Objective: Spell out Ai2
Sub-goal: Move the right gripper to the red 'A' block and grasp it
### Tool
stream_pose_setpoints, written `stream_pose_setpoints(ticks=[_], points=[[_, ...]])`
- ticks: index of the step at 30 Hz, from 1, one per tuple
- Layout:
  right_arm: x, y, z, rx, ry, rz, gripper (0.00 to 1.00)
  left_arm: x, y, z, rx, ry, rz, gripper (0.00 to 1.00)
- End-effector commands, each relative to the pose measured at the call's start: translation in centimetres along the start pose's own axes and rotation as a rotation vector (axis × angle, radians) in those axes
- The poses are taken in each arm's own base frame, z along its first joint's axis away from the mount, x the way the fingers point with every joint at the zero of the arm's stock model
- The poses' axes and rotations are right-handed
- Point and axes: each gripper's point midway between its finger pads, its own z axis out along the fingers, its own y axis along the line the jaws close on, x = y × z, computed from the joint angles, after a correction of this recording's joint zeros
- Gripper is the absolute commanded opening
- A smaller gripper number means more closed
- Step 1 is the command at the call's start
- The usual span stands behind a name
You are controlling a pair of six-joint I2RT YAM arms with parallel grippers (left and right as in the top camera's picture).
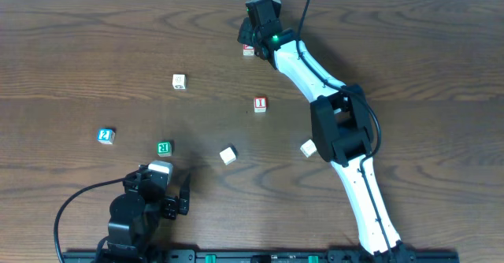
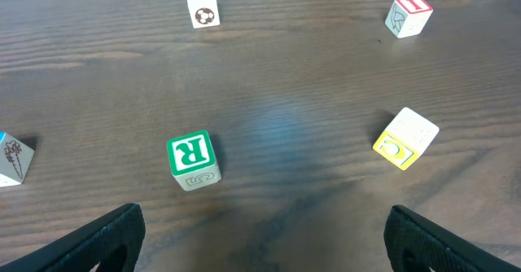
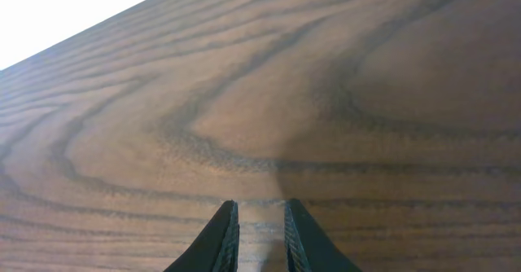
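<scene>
Overhead, the right gripper (image 1: 253,41) met a red-bordered cube (image 1: 249,51) at upper centre; the I cube (image 1: 260,104) lay mid-frame and the blue 2 cube (image 1: 105,135) at left. Left wrist: the left gripper (image 2: 260,239) stood wide apart. Right wrist: fingers (image 3: 220,239) were nearly together, clamp unclear. The cubes looked light and rigid, best pinched on flat sides.

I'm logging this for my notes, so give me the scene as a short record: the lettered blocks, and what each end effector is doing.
left end effector: open, empty, near edge of table
right end effector: far side, jaws narrow, grip unclear
red-and-white cube: partly under right end effector, letter hidden
I cube: mid-table, untouched
2 cube: blue, left side, untouched
R cube: green, ahead of left end effector, untouched
</scene>
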Motion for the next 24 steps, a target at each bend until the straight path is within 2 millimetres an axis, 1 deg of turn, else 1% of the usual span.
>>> stream_pose_setpoints(ticks=[1, 3, 7, 10, 12, 14, 17, 18, 19, 20, 21, 23, 24], points=[[0.5, 0.6, -0.1, -0.032, 0.035, -0.005, 0.19, 0.1, 0.2, 0.1, -0.007, -0.001, 0.004, 0.95], [1.1, 0.8, -0.1, -0.047, 0.061, -0.034, 0.18, 0.1, 0.2, 0.1, -0.007, 0.000, 0.004, 0.95], [2.3, 0.3, -0.2, -0.034, 0.116, -0.033, 0.15, 0.1, 0.2, 0.1, -0.007, -0.001, 0.004, 0.95], [3.1, -0.3, -0.3, -0.010, 0.148, -0.034, 0.17, 0.1, 0.2, 0.1, -0.007, -0.001, 0.004, 0.95], [3.4, -0.3, -0.6, -0.010, 0.168, -0.038, 0.20, 0.1, 0.2, 0.1, -0.007, -0.001, 0.004, 0.95], [3.3, -0.1, -0.8, -0.021, 0.171, -0.071, 0.27, 0.1, 0.2, 0.1, -0.007, 0.000, 0.005, 0.95], [2.4, 0.7, -1.6, -0.039, 0.153, -0.124, 0.30, 0.1, 0.2, 0.1, -0.007, -0.001, 0.004, 0.95], [1.9, 1.0, -2.1, -0.046, 0.145, -0.135, 0.34, 0.1, 0.2, 0.1, -0.007, -0.001, 0.004, 0.96], [1.6, 1.3, -2.5, -0.053, 0.137, -0.146, 0.42, 0.1, 0.2, 0.1, -0.007, -0.001, 0.005, 0.95], [1.2, 1.7, -3.0, -0.060, 0.129, -0.158, 0.46, 0.1, 0.2, 0.1, -0.007, -0.001, 0.004, 0.95], [1.0, 2.0, -3.4, -0.064, 0.126, -0.168, 0.49, 0.1, 0.2, 0.1, -0.007, -0.001, 0.004, 0.95], [0.7, 2.7, -4.6, -0.069, 0.126, -0.193, 0.60, 0.1, 0.2, 0.1, -0.007, -0.001, 0.004, 0.95], [0.8, 2.9, -5.0, -0.068, 0.132, -0.196, 0.62, 0.1, 0.2, 0.1, -0.007, 0.000, 0.004, 0.95]])
